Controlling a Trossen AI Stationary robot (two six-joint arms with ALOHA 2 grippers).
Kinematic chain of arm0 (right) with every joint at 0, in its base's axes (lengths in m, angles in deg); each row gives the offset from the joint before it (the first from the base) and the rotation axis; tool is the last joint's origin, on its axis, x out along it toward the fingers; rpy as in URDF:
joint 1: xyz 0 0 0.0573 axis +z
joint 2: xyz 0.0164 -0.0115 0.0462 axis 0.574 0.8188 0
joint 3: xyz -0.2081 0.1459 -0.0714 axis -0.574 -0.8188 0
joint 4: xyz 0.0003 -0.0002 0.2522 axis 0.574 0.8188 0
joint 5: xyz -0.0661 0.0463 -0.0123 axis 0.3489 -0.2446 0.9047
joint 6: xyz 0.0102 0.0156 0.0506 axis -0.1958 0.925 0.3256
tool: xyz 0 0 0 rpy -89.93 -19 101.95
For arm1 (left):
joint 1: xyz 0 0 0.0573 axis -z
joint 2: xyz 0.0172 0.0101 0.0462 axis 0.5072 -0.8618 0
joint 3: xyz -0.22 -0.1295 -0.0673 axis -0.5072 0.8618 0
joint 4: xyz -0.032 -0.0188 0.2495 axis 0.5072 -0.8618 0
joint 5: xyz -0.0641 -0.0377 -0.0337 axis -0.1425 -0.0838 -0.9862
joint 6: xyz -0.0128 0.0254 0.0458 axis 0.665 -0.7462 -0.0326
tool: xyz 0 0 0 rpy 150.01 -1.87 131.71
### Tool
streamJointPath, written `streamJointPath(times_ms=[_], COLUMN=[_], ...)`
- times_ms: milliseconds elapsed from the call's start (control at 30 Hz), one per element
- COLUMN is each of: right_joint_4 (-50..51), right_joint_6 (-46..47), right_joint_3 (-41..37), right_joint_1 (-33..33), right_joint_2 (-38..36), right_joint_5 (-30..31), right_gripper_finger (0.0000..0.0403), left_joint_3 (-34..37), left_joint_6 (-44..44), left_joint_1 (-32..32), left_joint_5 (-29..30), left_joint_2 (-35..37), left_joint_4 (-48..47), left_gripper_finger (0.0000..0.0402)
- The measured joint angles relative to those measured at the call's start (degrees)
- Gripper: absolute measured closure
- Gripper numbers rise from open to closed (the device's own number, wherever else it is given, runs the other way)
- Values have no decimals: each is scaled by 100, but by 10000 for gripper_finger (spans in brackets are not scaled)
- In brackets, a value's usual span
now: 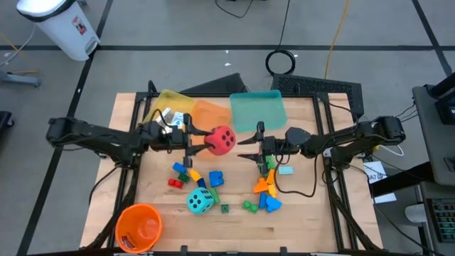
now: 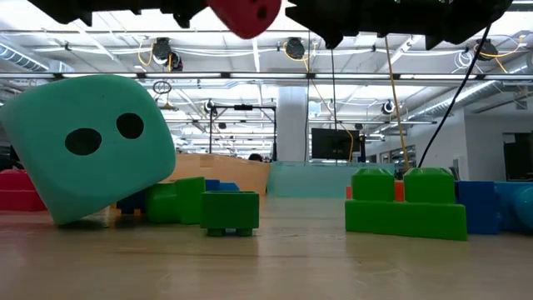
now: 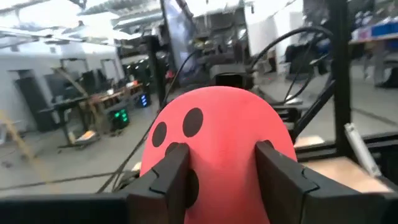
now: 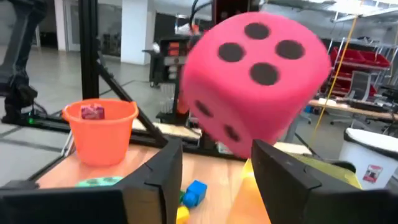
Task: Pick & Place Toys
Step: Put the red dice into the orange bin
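Red foam fills the middle of the high view: the red die (image 1: 221,140) hangs above the table (image 1: 298,220), gripped by the left end effector (image 1: 197,139), which reaches in from the left. The right end effector (image 1: 249,148) sits just beside the die on its other side, fingers spread and empty, so the die lies between the two arms and directly ahead of the right one. The cyan die (image 1: 200,201) rests lower on the table among scattered bricks, and the orange bucket (image 1: 138,226) stands at the near left corner, well apart from both arms

From the low view, the red die (image 2: 246,17) is up at the top edge, clear of the tabletop, while the cyan die (image 2: 90,147) leans tilted beside a green brick (image 2: 405,207)

The left wrist view shows that arm's two fingers (image 3: 169,177) pressed against the red die's (image 3: 217,143) sides, closed on it

The right wrist view has its own fingers (image 4: 163,171) wide, with the red die (image 4: 258,81) floating just beyond them and the orange bucket (image 4: 99,129) farther off. A handover looks likely, and it turns on the die sitting squarely in front of that gap
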Motion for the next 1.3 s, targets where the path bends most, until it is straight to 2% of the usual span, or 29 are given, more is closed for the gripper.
streamJointPath(times_ms=[167,300,467,667,800,1067,1133,1300], right_joint_4=[-9,-9,62,256,247,258,266,297], right_joint_6=[-9,-13,-21,-21,-23,-24,-24,-24], right_joint_3=[-2,-2,-6,-9,-11,-13,-13,-13], right_joint_1=[0,0,0,0,0,0,0,0], right_joint_2=[-15,-15,-15,-15,-15,-15,-15,-13], right_joint_5=[-39,-46,-52,-54,-54,-54,-54,-54], right_gripper_finger=[238,244,247,248,248,248,248,248], left_joint_3=[0,-2,-2,0,0,2,2,2], left_joint_6=[-160,80,305,203,178,-417,-378,-147], left_joint_1=[-326,-834,-1496,-1969,-2124,-2203,-2194,-2103], left_joint_5=[1084,1300,1478,2336,2355,2892,3040,3204], left_joint_2=[256,47,-767,-1850,-2423,-3101,-3149,-3140], left_joint_4=[-695,-1173,-1275,-1223,-877,-354,-318,-329], left_gripper_finger=[247,247,247,249,249,249,217,52])
